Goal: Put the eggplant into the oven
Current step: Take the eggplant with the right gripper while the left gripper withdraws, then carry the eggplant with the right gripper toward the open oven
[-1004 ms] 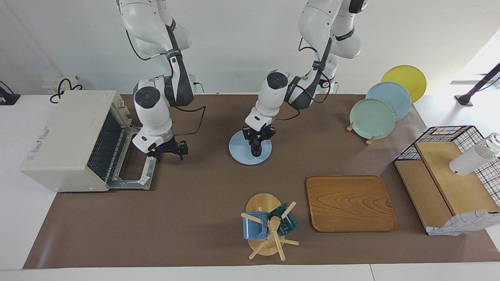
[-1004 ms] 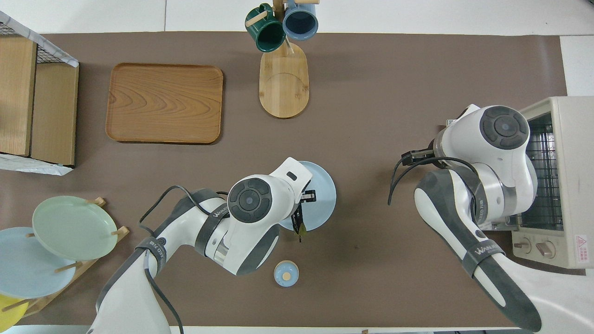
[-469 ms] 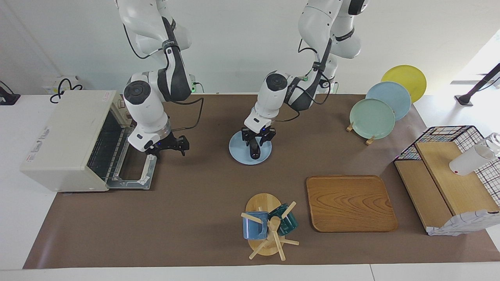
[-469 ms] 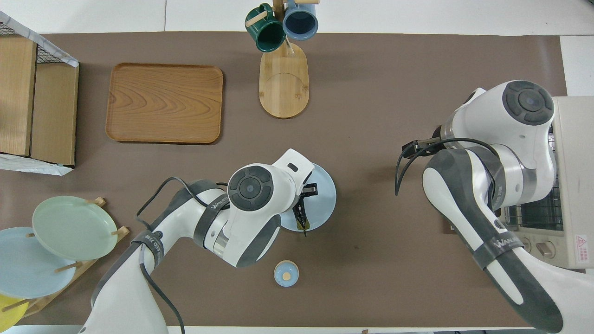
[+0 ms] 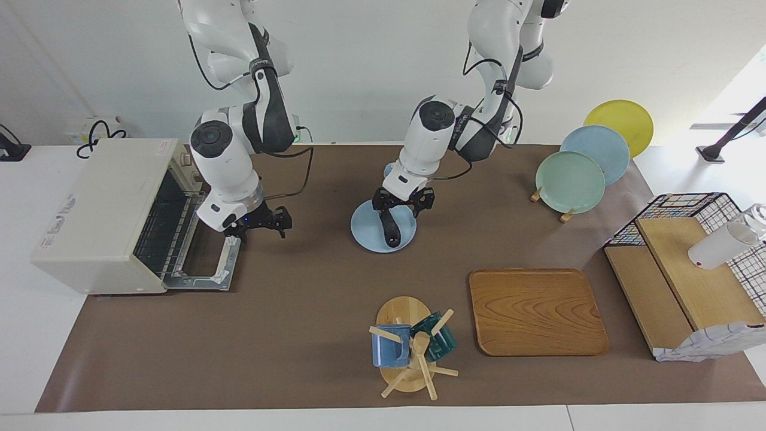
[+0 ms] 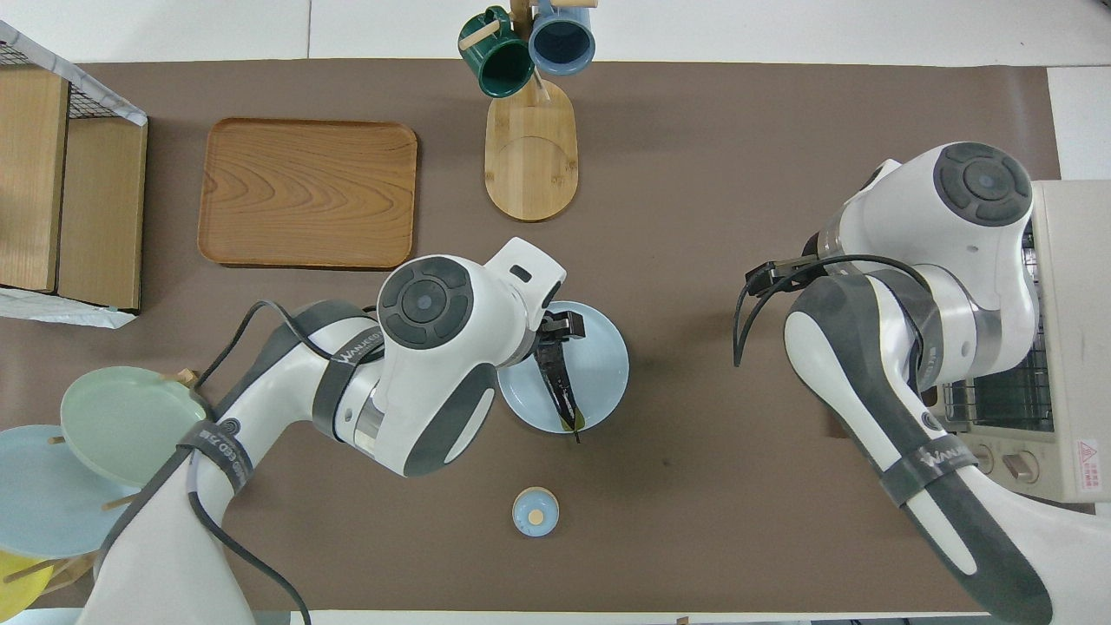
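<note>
The dark eggplant point(image 5: 389, 229) lies on a pale blue plate point(image 5: 366, 234) in the middle of the table, its green stem toward the robots. In the overhead view the eggplant point(image 6: 557, 388) runs across the plate point(image 6: 603, 373). My left gripper point(image 5: 402, 205) hangs open above the eggplant, not holding it. The cream oven point(image 5: 99, 206) stands at the right arm's end with its door point(image 5: 203, 266) dropped open and its rack showing. My right gripper point(image 5: 258, 227) is open and holds nothing, low over the mat beside the door. The oven point(image 6: 1072, 260) is partly covered by the right arm.
A mug tree point(image 5: 410, 350) with two mugs and a wooden tray point(image 5: 537, 311) lie farther from the robots. A plate rack point(image 5: 577, 173) and a wire basket with wooden boards point(image 5: 688, 269) stand at the left arm's end. A small blue lid point(image 6: 535, 510) sits near the robots.
My left gripper has opened and risen off the eggplant, which stays on the plate. The right arm has lifted a little and shifted away from the oven.
</note>
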Robot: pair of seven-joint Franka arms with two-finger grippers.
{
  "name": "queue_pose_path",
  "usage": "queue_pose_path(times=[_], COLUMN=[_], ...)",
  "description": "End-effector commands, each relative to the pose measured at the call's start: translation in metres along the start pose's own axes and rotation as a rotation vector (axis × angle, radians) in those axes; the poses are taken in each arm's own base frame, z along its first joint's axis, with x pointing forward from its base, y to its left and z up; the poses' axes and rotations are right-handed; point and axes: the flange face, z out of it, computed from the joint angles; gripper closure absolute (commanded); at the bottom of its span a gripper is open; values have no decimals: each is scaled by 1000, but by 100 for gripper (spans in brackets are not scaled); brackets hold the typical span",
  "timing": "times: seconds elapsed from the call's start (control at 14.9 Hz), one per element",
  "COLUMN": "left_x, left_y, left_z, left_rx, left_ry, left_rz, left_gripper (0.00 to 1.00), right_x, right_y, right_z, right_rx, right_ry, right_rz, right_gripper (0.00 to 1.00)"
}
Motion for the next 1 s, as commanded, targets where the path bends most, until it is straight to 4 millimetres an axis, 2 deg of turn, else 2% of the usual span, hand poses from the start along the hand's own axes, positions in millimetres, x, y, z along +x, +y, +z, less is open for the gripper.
queue_pose_path(times=[0.0,0.07,0.2,0.27,0.33,0.4,0.47,0.74,0.94], left_x=[26,37,45,48,50,48,45,32,26], left_y=[-48,-76,-120,-142,-163,-179,-188,-214,-215], left_z=[-50,-70,-100,-111,-123,-133,-140,-162,-172], left_rx=[15,22,41,58,78,103,122,160,157], left_ry=[-32,-22,-7,-4,1,0,-7,-34,-24], left_rz=[33,44,75,93,99,102,105,129,132], left_gripper=[0,0,0,0,0,0,0,0,0], right_x=[1,-5,-5,-7,-24,-40,-48,-67,-79], right_y=[-104,-148,-209,-237,-286,-321,-337,-333,-322], right_z=[-5,-3,9,26,50,72,83,118,139], right_rx=[8,-14,-55,-68,-77,-105,-148,-178,-162], right_ry=[14,45,81,75,65,79,134,136,152], right_rz=[8,0,-2,35,39,-1,-55,-102,-127], right_gripper=[0,0,0,0,0,0,0,1,30])
